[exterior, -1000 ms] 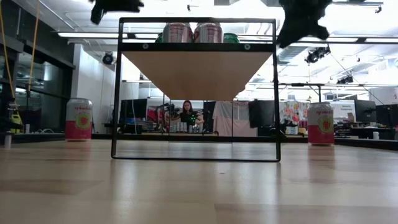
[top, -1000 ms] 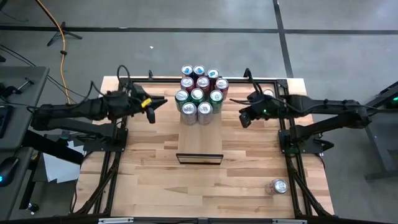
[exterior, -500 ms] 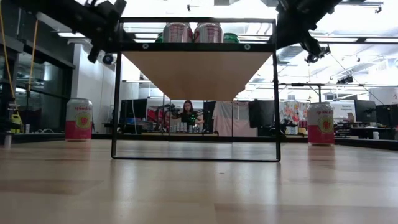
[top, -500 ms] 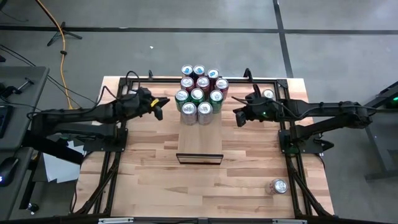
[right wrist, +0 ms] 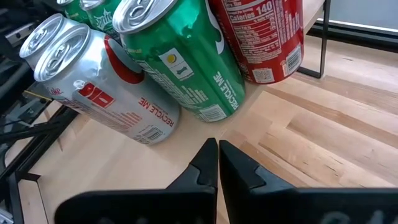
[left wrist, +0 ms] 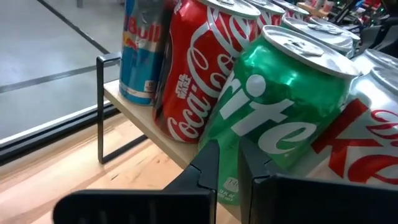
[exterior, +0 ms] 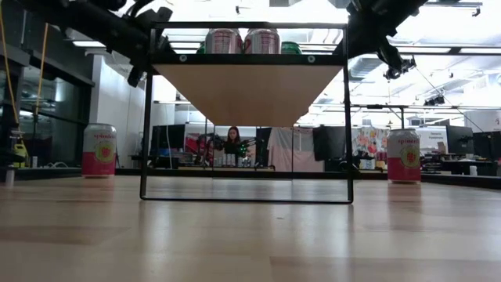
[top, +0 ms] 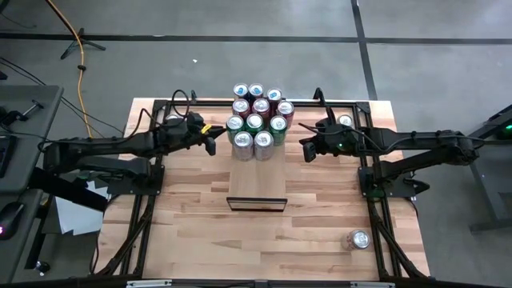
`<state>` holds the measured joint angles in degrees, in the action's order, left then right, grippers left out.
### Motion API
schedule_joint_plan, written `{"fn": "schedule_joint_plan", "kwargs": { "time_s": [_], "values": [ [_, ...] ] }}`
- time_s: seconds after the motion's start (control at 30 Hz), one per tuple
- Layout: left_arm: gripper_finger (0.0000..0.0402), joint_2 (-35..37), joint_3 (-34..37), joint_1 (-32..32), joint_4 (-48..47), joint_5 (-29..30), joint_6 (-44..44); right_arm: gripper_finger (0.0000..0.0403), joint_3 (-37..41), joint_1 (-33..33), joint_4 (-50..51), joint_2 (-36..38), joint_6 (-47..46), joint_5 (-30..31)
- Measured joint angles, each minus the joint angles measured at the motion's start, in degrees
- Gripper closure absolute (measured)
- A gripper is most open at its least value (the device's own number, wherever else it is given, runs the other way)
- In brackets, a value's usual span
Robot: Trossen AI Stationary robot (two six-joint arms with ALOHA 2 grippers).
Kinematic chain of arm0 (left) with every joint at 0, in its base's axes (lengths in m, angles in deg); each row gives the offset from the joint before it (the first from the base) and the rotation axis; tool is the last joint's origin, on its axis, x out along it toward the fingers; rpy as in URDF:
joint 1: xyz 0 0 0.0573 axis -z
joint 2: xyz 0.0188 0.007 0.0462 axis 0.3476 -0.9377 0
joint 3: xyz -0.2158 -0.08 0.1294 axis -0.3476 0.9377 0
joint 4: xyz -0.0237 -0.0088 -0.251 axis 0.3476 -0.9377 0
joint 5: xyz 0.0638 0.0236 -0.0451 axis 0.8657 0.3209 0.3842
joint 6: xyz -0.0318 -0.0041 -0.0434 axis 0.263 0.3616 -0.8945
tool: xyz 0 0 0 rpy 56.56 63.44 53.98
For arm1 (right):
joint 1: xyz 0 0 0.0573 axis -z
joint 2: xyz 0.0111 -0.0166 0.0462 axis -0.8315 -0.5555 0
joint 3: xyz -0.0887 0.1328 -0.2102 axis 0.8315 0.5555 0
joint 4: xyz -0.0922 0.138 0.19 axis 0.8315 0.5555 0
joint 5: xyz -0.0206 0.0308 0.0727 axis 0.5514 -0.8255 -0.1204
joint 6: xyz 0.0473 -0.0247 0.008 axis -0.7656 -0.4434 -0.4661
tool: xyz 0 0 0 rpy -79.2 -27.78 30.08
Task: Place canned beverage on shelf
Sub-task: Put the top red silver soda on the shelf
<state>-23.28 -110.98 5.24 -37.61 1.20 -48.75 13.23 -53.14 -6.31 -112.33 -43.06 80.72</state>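
Observation:
Several cans (top: 256,120) stand upright in a cluster on the far end of the pale shelf (top: 256,182), which the low view shows as a raised panel (exterior: 250,90) in a dark frame. My left gripper (top: 213,144) hovers shut just left of the cluster. In its wrist view the fingers (left wrist: 228,171) point at a green can (left wrist: 273,106). My right gripper (top: 303,152) hovers shut just right of the cluster, slanting down at the tabletop beside a green can (right wrist: 186,56) and a silver can (right wrist: 106,87). Neither gripper holds anything.
A loose can (top: 357,239) lies on the table near the front right corner. Another can (top: 344,122) stands behind my right arm. Two pink cans (exterior: 99,150) (exterior: 403,156) stand left and right of the shelf frame. Bare wood lies in front of the shelf.
My left gripper has moved down and toward the table's right, up to the left side of the can cluster. My right gripper has tipped and rolled, and has shifted slightly toward the cans. The cans have kept still.

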Motion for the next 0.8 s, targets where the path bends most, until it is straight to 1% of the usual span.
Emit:
{"fn": "schedule_joint_plan", "kwargs": {
  "time_s": [0.23,0.4,0.63,0.73,0.8],
  "values": [
    [0.0401,-1.95,0.00,0.00,0.36,0.01,0.70,0.0403,0.00,0.00,0.00,0.00,0.00,0.15],
    [0.0401,-3.63,0.00,0.00,4.00,0.03,0.70,0.0403,0.00,0.00,0.00,-0.02,0.01,0.80],
    [0.0401,-5.16,0.00,0.00,5.45,0.06,0.57,0.0403,0.00,0.25,-1.14,-0.02,-0.41,7.66],
    [0.0401,-5.17,0.00,0.00,5.66,0.82,0.59,0.0403,-0.02,1.69,-3.57,-0.02,-0.44,11.14],
    [0.0401,-4.97,0.00,0.02,5.69,1.79,0.78,0.0403,-0.04,3.54,-5.15,-0.02,-0.58,12.31]
  ]
}}
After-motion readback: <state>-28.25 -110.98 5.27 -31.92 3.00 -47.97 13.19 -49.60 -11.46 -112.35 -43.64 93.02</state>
